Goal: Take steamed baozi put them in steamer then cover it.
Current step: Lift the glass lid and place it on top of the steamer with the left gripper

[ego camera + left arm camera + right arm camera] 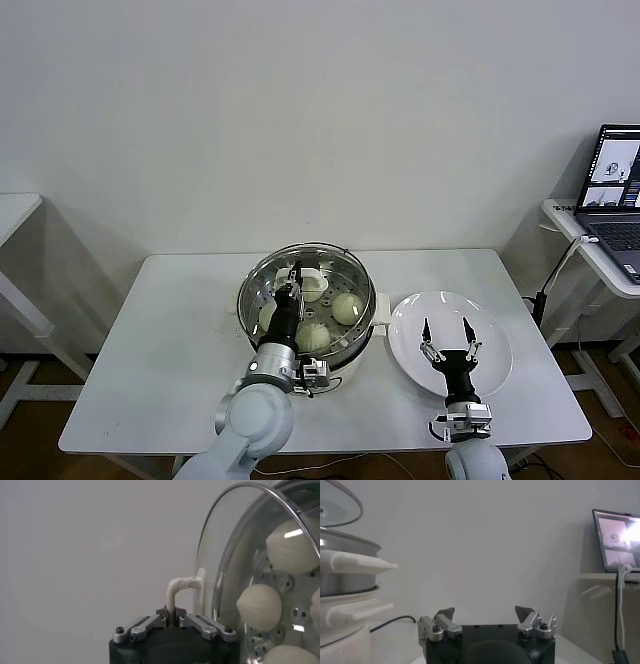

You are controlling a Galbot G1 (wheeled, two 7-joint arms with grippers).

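Gripping the cream-white bar handle of the glass lid, the left gripper is clenched on it and is holding the lid tilted just above the steamer, which is standing near the middle of the table, slightly toward its front edge. The far rim of the lid is riding higher than the near rim, so the lid is not yet seated.

Working from the front edge back: the right gripper is hovering with its jaws spread and empty over the white plate, which is lying just beside the steamer toward the right edge of the table. Inside the steamer, the baozi are resting on the perforated tray; in the left wrist view at least four are showing through the glass. The plate is carrying no buns.

Judged risks:
- The lid is hanging from a thin handle held at one point; it may swing or slip if lowered quickly.
- Being tilted, the lid may catch one edge on the steamer rim and sit crooked, or press on a bun.
- The white side handle of the steamer is projecting toward the plate and the right gripper; a sideways move by that arm could strike it.

Beyond the right edge, a laptop is sitting open on a separate stand, well clear of the work. Nothing appears to be blocking the descent of the lid.
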